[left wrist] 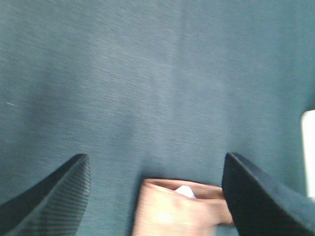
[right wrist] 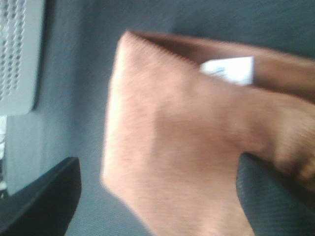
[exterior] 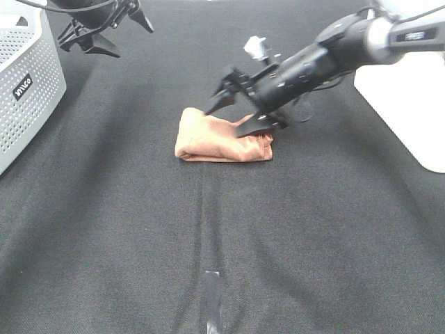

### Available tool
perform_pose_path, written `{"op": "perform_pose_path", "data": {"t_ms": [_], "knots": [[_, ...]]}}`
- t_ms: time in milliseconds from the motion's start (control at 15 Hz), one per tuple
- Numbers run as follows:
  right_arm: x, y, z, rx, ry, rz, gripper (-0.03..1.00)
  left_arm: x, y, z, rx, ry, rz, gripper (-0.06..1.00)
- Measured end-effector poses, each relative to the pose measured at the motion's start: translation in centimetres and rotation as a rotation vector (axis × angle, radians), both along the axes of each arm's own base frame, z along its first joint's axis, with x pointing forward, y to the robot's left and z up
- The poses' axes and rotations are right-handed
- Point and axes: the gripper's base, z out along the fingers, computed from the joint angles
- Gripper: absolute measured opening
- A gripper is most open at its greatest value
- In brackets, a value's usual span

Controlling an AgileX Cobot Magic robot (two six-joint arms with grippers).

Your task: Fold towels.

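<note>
The reddish-brown towel (exterior: 219, 139) lies folded into a small thick rectangle at the middle of the black table. My right gripper (exterior: 236, 115) is open just above it. One finger (exterior: 256, 125) touches the towel's top near its right end and the other (exterior: 217, 102) hangs over its far edge. In the right wrist view the towel (right wrist: 172, 142) fills the space between the fingers of the gripper (right wrist: 157, 169), with its white tag (right wrist: 229, 70) showing. My left gripper (exterior: 104, 31) is open and empty, raised at the far left. Its wrist view shows the towel (left wrist: 172, 211) between its spread fingers (left wrist: 54, 201).
A grey perforated basket (exterior: 28, 90) stands at the left edge. A white box (exterior: 410, 104) stands at the right edge. A short strip of tape (exterior: 213, 299) marks the table near the front middle.
</note>
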Motion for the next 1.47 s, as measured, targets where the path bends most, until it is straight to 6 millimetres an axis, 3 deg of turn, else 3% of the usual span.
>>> {"op": "perform_pose_path", "data": {"t_ms": [133,333,467,667,1000,1200,1400,1467], "knots": [[0.5,-1.7,-0.2,-0.03,0.001,-0.022,0.84,-0.1,0.1,-0.1,0.023,0.007,-0.006,0.71],[0.5,-2.6,0.1,-0.095,-0.013,-0.008,0.84,-0.4,0.2,-0.4,0.048,0.043,-0.031,0.71],[0.3,-3.1,1.2,-0.17,-0.058,0.029,0.84,-0.8,0.2,-0.3,0.085,0.059,-0.086,0.71],[-0.4,-4.0,4.5,-0.244,-0.076,0.06,0.84,-2.4,0.3,2.0,0.159,0.06,-0.215,0.71],[-3.0,-4.5,10.4,-0.254,0.005,0.094,0.84,-6.2,1.0,7.9,0.27,0.055,-0.36,0.71],[-4.7,-4.8,14.3,-0.361,-0.021,0.085,0.84,-9.1,2.3,13.4,0.374,-0.063,-0.337,0.71],[-8.2,-4.3,19.2,-0.521,-0.126,0.058,0.84,-15.1,4.1,18.0,0.474,-0.126,-0.298,0.71],[-9.8,-4.1,20.4,-0.56,-0.154,0.065,0.84,-17.4,4.6,18.7,0.494,-0.125,-0.293,0.71]]}}
